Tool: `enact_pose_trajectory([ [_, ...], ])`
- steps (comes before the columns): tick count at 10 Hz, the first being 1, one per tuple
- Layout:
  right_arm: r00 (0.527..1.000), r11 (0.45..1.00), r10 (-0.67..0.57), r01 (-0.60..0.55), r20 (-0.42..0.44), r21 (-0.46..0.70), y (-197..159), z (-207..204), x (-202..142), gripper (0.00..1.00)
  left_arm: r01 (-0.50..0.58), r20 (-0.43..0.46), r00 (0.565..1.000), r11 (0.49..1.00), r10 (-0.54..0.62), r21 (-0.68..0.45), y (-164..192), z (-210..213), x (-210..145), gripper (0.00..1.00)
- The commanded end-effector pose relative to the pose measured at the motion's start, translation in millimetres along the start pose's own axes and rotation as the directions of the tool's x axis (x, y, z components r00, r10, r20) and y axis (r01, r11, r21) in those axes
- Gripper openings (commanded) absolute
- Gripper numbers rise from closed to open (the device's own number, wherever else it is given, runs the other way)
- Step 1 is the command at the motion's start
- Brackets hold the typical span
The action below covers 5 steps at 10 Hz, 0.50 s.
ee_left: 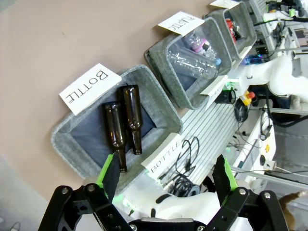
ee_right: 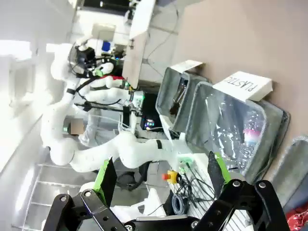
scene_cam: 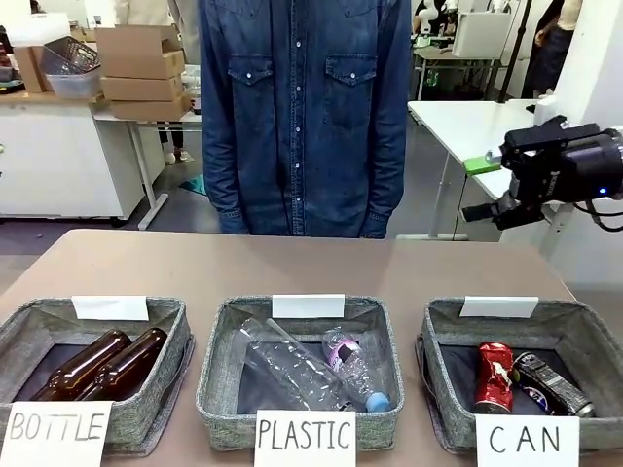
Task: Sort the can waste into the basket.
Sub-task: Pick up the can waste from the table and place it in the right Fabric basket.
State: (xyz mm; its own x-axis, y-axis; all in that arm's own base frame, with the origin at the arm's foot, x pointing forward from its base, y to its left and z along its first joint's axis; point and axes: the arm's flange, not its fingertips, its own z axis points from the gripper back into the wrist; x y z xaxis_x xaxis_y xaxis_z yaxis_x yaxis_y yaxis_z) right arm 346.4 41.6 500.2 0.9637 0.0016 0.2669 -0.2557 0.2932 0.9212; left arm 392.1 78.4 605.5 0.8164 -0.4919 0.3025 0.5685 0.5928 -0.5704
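Here, two cans point(scene_cam: 521, 379) in the CAN basket point(scene_cam: 594, 336), left claw point(ee_left: 166, 180) apart, right claw point(ee_right: 159, 175) apart

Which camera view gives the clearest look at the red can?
The front view: the red can lies in the CAN basket beside the silver-and-black can, close and unobstructed. The left wrist view shows it small and far off. The right wrist view catches a red sliver at its corner.
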Motion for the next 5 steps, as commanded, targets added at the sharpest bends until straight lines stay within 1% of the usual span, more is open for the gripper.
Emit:
enact_pose_trajectory([
  [1, 0.996, 0.988, -0.016, 0.003, -0.084, -0.155, -2.3, -15.3, 0.4, 1.0, 0.015, -0.004, 1.0, 1.0, -0.015, 0.01, 1.3, 0.1, -2.8, 1.0],
  [5, 0.996, 0.988, -0.016, 0.003, -0.084, -0.155, -2.3, -15.3, 0.4, 1.0, 0.015, -0.004, 1.0, 1.0, -0.015, 0.01, 1.3, 0.1, -2.8, 1.0],
])
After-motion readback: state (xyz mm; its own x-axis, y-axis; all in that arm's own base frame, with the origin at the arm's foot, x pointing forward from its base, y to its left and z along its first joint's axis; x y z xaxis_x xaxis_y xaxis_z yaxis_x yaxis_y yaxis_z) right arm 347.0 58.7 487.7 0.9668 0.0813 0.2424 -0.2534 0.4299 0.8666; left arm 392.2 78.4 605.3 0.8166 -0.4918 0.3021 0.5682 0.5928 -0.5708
